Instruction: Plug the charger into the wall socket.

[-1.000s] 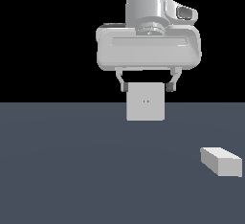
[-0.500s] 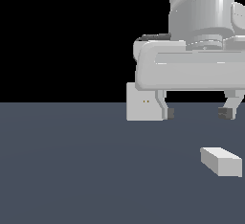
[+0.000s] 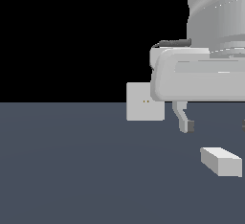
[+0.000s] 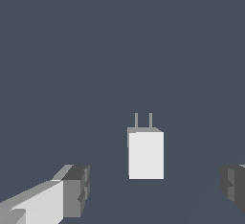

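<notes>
Nothing of the plugging is done yet: the charger (image 3: 221, 161) is seen lying ungrasped on the table (image 3: 72, 170), well apart from the wall socket (image 3: 145, 102). The pincer (image 4: 153, 189) is held wide open above it; grasping and insertion remain.

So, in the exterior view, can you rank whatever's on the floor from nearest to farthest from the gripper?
Only two things are there to rank against the gripper:
1. Charger, lying just below the open fingers, on the exterior view's right.
2. Socket, upright farther back, toward the exterior view's left of the gripper.
</notes>
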Robot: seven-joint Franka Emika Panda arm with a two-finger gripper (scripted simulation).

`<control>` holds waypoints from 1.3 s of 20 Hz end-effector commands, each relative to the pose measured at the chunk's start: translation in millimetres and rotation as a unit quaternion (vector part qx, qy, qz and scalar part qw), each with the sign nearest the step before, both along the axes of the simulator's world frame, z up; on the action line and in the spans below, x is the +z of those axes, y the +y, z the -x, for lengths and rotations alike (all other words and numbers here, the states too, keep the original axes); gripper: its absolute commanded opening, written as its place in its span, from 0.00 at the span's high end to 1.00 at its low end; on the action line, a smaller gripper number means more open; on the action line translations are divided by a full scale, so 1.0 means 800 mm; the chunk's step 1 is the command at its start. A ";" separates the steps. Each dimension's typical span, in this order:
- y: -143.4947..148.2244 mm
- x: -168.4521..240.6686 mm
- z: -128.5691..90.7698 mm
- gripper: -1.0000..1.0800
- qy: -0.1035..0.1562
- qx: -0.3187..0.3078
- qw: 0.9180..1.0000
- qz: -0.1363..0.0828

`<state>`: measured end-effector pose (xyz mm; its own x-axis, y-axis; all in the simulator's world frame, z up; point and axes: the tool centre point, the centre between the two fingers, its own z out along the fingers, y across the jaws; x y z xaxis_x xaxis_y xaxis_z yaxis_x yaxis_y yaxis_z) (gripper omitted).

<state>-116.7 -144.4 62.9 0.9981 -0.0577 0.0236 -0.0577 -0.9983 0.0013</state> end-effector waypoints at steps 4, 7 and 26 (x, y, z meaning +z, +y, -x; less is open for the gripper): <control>0.000 -0.008 0.000 0.04 0.000 0.000 1.000 0.000; 0.000 -0.021 0.000 0.04 0.000 0.000 1.000 0.000; -0.001 -0.064 0.000 1.00 -0.001 0.001 1.000 -0.001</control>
<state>-117.2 -145.1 12.0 0.9981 -0.0570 0.0249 -0.0570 -0.9984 0.0000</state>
